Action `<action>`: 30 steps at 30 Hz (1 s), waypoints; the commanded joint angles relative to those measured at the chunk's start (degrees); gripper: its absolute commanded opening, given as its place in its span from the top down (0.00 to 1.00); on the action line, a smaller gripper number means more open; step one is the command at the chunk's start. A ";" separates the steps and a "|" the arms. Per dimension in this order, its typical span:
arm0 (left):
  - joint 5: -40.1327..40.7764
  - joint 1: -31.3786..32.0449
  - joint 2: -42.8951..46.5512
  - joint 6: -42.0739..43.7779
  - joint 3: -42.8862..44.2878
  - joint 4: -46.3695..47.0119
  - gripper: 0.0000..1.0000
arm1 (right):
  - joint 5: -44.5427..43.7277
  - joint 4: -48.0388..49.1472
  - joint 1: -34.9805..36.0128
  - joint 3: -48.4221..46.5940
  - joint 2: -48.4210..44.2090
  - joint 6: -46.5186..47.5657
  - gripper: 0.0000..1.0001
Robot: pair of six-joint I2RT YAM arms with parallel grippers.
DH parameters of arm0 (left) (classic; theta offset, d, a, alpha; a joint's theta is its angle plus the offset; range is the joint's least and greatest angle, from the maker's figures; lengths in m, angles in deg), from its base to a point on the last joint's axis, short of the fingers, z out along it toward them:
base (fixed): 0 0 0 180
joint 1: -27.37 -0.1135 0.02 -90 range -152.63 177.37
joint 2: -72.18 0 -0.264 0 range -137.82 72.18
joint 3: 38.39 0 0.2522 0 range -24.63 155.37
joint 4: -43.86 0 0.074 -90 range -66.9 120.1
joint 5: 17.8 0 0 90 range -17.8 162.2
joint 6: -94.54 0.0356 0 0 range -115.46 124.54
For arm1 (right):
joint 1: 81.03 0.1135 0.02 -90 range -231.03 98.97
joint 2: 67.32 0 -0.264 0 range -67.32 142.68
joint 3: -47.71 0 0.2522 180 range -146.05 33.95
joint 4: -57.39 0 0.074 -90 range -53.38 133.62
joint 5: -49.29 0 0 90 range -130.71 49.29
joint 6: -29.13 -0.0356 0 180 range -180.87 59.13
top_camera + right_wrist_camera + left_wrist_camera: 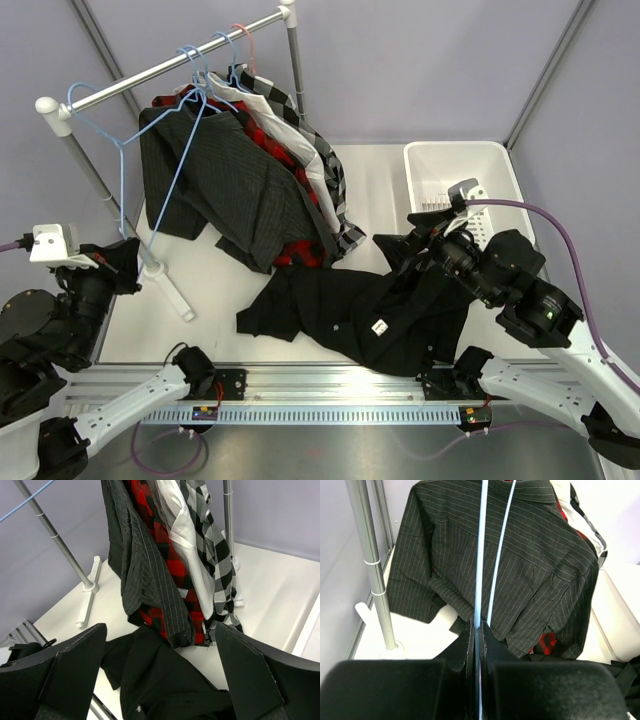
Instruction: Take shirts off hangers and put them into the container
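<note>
The left hand was pinched shut on a bare blue hanger hung before the pinstriped shirt on the rail, while the right hand stood spread above the black shirt, which lay on the counter near the tub.

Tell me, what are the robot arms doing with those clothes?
The left arm's fingers are pinched shut on an empty blue hanger hooked on the rack. A black shirt lies on the table, off its hanger, not in the white container. The right arm's fingers hover open over it. Four more shirts hang on the rack.
</note>
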 commanded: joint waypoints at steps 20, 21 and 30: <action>-10.04 -0.06 3.18 -0.28 6.22 1.75 1.00 | -1.66 2.64 0.23 3.85 -0.23 1.36 0.01; -10.57 -0.14 3.62 -0.37 6.39 1.84 1.00 | -1.66 2.64 0.23 3.94 -0.40 1.27 0.01; -6.90 -0.14 4.68 -1.33 5.26 0.26 1.00 | -1.84 2.20 0.23 4.12 -1.11 0.92 0.01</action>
